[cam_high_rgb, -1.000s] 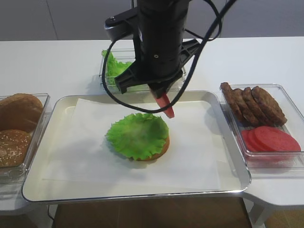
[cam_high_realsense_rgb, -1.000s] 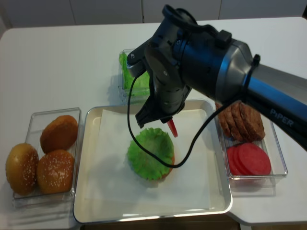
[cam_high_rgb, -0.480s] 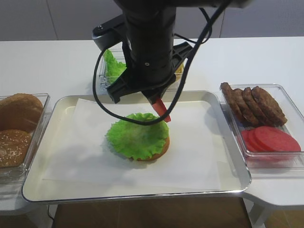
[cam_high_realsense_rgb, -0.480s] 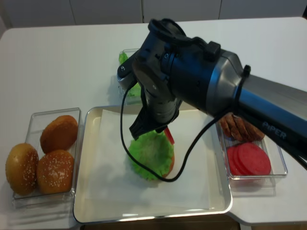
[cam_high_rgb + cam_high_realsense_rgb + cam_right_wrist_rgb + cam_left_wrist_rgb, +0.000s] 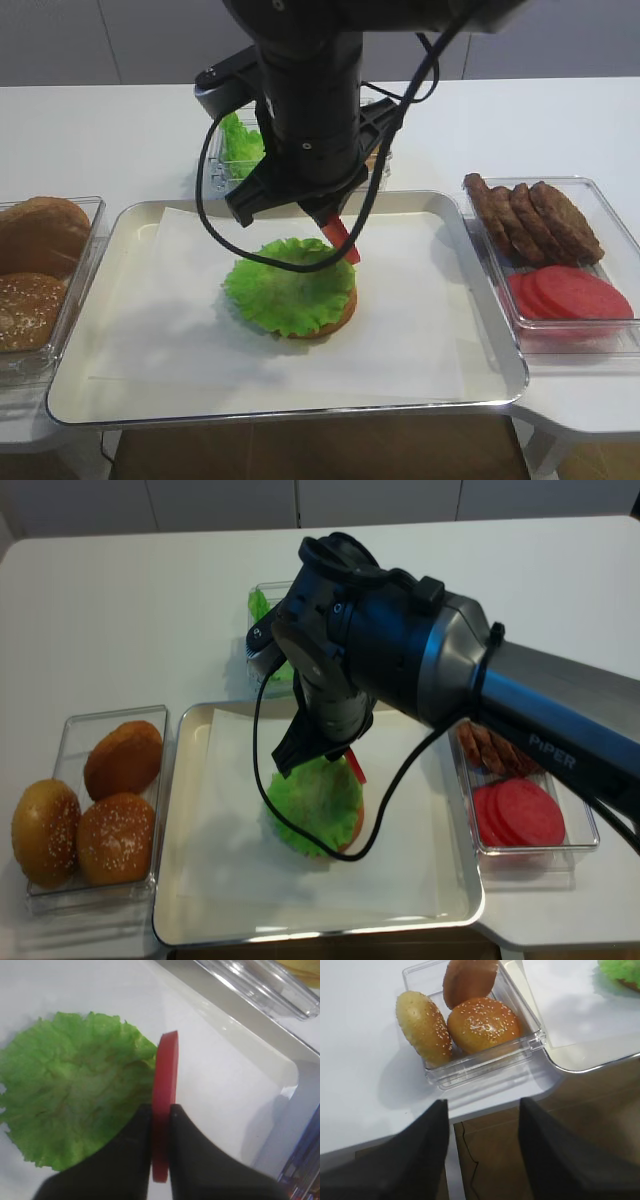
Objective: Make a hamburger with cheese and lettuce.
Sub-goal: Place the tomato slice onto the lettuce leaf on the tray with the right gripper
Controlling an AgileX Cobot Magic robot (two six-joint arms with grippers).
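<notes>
The hamburger [image 5: 290,290] is a tan bun base [image 5: 342,310] under a frilly green lettuce leaf [image 5: 75,1090], lying on paper in the middle of the tray. My right gripper [image 5: 160,1115] is shut on a red tomato slice [image 5: 164,1085], held on edge just above the leaf's right rim [image 5: 357,768]. A yellow strip [image 5: 300,966] in the clear box at the back may be the cheese; the arm hides it in both high views. My left gripper [image 5: 483,1102] stands open and holds nothing, out over the table's front edge below the bun box.
The metal tray [image 5: 480,390] holds the paper sheet. A box of seeded buns [image 5: 470,1025] stands on the left. Meat patties [image 5: 535,215] and tomato slices [image 5: 570,295] fill the right box. Spare lettuce [image 5: 235,150] sits in the back box.
The right arm has barely moved and still holds the tomato slice at the leaf's right rim. Nothing else has moved.
</notes>
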